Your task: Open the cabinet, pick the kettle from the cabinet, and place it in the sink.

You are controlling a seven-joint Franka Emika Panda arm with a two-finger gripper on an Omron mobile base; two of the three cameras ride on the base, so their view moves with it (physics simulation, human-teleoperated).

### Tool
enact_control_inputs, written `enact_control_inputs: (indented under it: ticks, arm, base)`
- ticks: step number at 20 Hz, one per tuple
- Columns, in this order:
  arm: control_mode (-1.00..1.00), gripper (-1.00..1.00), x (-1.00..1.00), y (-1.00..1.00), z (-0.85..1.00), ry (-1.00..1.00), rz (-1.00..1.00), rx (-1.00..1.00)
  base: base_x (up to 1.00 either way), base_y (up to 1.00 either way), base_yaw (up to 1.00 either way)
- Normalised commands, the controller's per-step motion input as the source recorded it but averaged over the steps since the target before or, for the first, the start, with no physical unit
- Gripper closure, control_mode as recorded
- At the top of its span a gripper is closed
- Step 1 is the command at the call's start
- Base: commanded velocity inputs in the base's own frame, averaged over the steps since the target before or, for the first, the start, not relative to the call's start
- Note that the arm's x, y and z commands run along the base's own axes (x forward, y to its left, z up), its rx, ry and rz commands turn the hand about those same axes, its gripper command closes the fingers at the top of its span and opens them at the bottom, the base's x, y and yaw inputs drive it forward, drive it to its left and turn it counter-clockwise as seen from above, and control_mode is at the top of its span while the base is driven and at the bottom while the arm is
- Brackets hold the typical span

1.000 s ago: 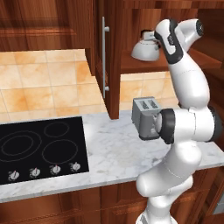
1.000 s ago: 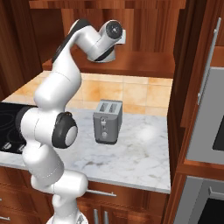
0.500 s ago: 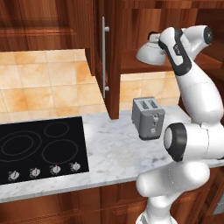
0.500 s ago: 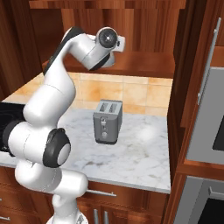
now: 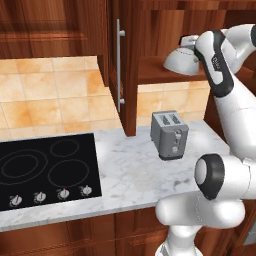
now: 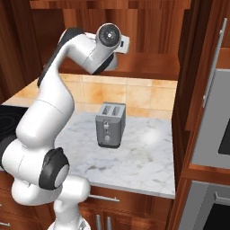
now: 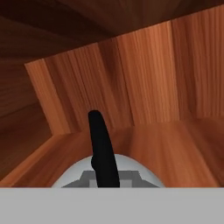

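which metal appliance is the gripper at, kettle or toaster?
The kettle, rounded and silver-grey, held in the gripper and on its way out of the open cabinet. The boxy two-slot toaster stands below on the marble counter, apart from the arm.

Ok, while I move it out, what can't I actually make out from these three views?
- Fingers: their tips are cut off by the hand view's bottom edge, and the white arm hides them in both base views.
- Squat silver-grey metal kettle: its right half is behind the arm in the left base view; the hand view shows just its top and black arched handle.
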Motion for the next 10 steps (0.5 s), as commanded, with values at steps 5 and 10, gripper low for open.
enact_control_inputs:
  ticks: [5, 10]
  arm:
    - [-1.0, 1.0, -0.63, -0.13, 0.06, -0.03, 0.0, 0.0]
    - [-1.0, 1.0, -0.64, -0.05, 0.04, -0.05, 0.0, 0.0]
  base:
    - [0.0, 0.0, 0.0]
    - [0.0, 0.0, 0.0]
